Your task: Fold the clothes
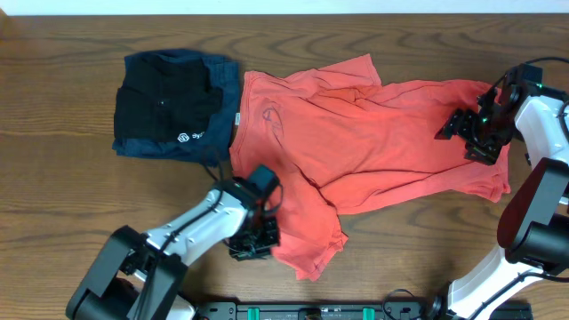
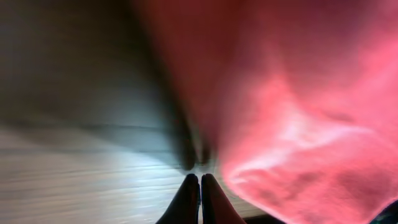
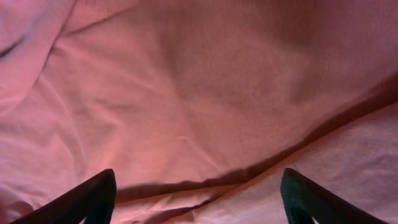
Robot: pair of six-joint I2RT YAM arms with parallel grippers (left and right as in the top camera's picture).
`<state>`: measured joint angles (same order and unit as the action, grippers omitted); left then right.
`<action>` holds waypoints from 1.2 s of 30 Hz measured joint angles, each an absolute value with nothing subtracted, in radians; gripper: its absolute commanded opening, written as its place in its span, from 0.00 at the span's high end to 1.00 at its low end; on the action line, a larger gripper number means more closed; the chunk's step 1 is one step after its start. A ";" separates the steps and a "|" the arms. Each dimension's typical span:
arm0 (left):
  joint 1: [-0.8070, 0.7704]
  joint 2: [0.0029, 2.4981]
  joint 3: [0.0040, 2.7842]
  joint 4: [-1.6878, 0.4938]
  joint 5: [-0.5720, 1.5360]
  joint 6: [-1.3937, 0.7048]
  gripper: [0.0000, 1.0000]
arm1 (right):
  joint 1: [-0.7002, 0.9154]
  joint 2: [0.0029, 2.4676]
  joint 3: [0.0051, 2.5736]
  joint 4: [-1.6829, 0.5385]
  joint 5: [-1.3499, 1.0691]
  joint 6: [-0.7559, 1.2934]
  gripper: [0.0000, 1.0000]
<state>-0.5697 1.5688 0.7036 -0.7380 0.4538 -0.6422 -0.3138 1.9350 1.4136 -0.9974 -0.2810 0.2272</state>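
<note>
Overhead, rumpled coral T-shirt point(image 1: 373, 151), left gripper point(image 2: 200, 186) fingers together at its edge, right gripper point(image 3: 198, 186) fingers apart

Folded black garment point(image 1: 169, 102) lies atop a navy garment point(image 1: 191, 60) on the wooden table point(image 1: 53, 196).

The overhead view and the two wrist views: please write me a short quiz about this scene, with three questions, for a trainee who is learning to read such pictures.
1. True or false: the right fingers are shut on the T-shirt.
2. Which thing lies on top of the navy-blue garment? A) the black garment B) the T-shirt C) a towel
3. Fill in: at the lower-left edge of the T-shirt in the overhead view, the left fingers are ___ (open or shut).

Key
1. False: the right fingers stand wide open over the T-shirt.
2. A
3. shut
</note>
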 measured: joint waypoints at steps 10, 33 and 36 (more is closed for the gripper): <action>-0.334 1.430 0.780 -0.849 0.379 -0.487 0.72 | -0.406 1.935 1.396 -0.992 -0.276 0.246 0.13; -0.447 1.637 0.739 -0.638 0.533 -0.676 0.94 | -0.449 1.935 1.237 -0.921 -0.257 0.307 0.14; -0.446 1.651 0.739 -0.625 0.548 -0.673 0.94 | -0.449 1.935 1.237 -0.920 -0.257 0.307 0.14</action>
